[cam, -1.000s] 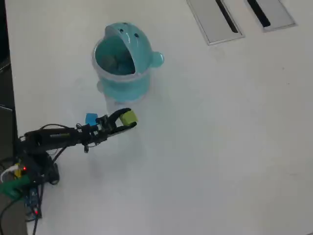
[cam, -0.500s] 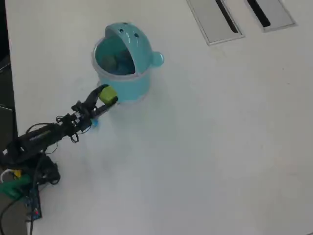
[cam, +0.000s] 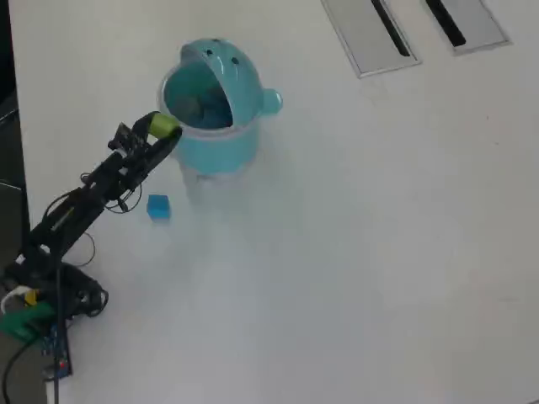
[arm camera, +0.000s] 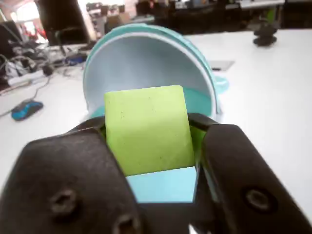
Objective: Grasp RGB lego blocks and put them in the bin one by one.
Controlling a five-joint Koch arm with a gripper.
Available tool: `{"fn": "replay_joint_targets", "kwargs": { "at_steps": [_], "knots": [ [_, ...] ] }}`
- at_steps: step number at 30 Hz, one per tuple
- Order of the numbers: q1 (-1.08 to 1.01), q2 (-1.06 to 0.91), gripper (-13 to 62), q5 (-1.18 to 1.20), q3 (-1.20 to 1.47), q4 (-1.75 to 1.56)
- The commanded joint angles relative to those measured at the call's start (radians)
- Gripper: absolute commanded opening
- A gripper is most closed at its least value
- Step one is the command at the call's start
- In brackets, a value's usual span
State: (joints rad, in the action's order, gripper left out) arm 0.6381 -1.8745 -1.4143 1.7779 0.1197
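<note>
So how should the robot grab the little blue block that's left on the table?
Probably straight down from above, pinching two opposite flat sides. The blue block is a small cube lying flat on the white table, apart from the bin, with open space on every side. First the gripper must drop its yellow-green block.

Yellow-green block point(arm camera: 147, 127): smooth matt plastic, faint specks on its face. Pincer point(arm camera: 151, 161) jaws: black matt plastic, slightly grainy, recessed screw heads. Bin point(cam: 221, 145): turquoise plastic, smooth, mild sheen on the domed lid. Blue block point(cam: 157, 206): plain smooth plastic. Desk point(cam: 362, 236): white, smooth, matt.
</note>
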Motion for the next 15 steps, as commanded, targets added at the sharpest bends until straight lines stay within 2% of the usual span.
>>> {"fn": "replay_joint_targets", "kwargs": {
  "at_steps": [1,13,15],
  "knots": [
    [0.014,0.008,12.0,-0.012,-0.149,-0.015],
    [0.031,0.423,12.0,-0.061,-0.638,0.138],
    [0.035,0.451,12.0,-0.063,-0.65,0.138]
  ]
}}
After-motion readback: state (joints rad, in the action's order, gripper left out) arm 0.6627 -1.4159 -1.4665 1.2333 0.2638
